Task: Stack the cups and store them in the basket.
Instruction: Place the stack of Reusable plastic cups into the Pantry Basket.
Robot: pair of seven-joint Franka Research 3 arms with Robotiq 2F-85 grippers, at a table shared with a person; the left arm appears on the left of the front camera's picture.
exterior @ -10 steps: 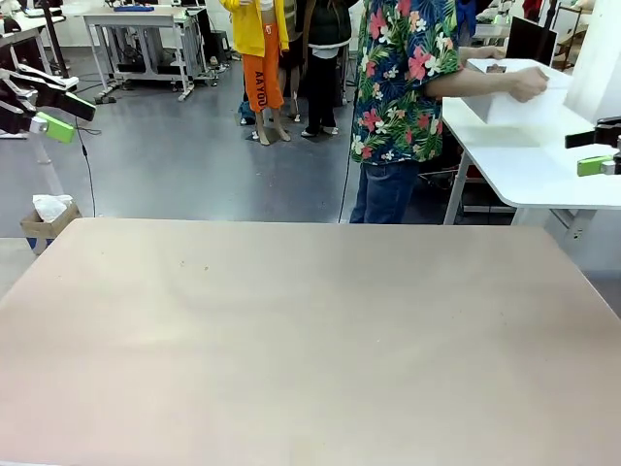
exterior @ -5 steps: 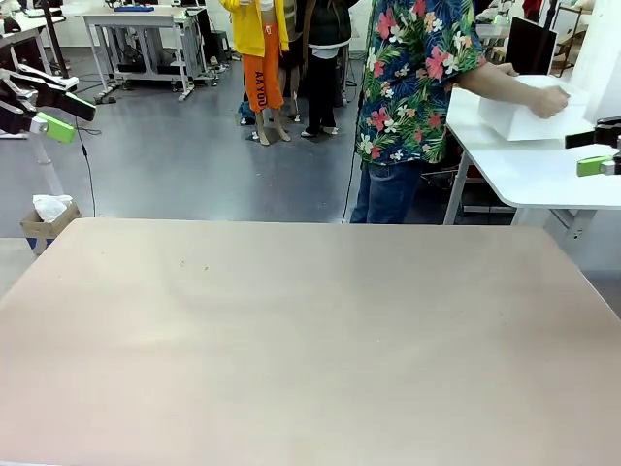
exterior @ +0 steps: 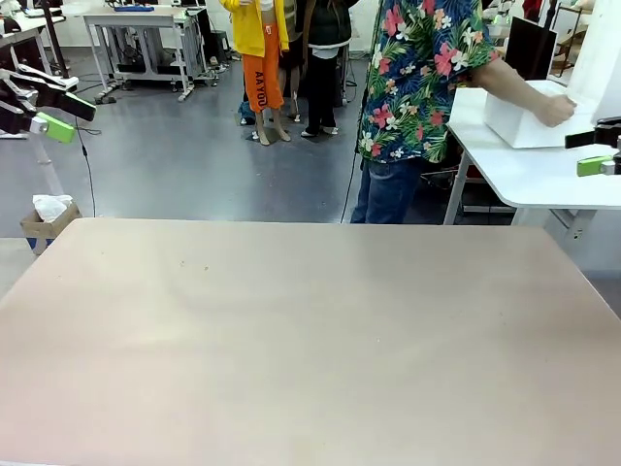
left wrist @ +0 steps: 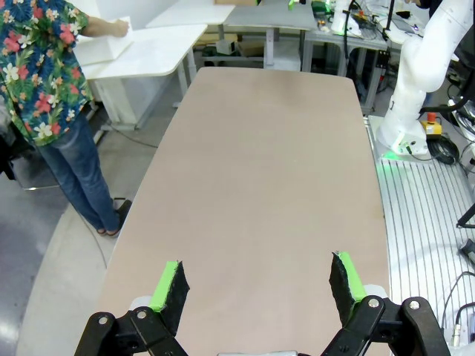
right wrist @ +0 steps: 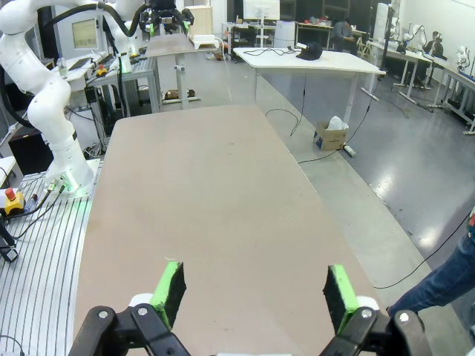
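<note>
The big tan table (exterior: pixel 310 340) takes up most of the front view, and its top is flat and smooth. Behind it stands a person (exterior: pixel 417 107) in a bright shirt with flowers and blue jeans, turned to the side and leaning toward a white side table (exterior: pixel 529 170) on the right. The person's arm is stretched out long, and the hand (exterior: pixel 555 109) rests on the top edge of the basket (exterior: pixel 524 121). The basket is a white box with plain smooth walls, and it sits on that white side table, well apart from the tan table. From the left wrist view the basket (left wrist: pixel 104 48) looks small and far away, with the person's hand on it. The left gripper (left wrist: pixel 256 285) hangs high over one end of the tan table, looking down its long top. Its two fingers with green pads are spread wide apart and there is nothing between them. In the front view it sits far out at the left edge (exterior: pixel 60 115), up in the air. The right gripper (right wrist: pixel 254 293) hangs the same way over the other end of the table. Its fingers are spread wide too, and they hold nothing. In the front view it pokes in at the right edge (exterior: pixel 604 150), near the white side table.
</note>
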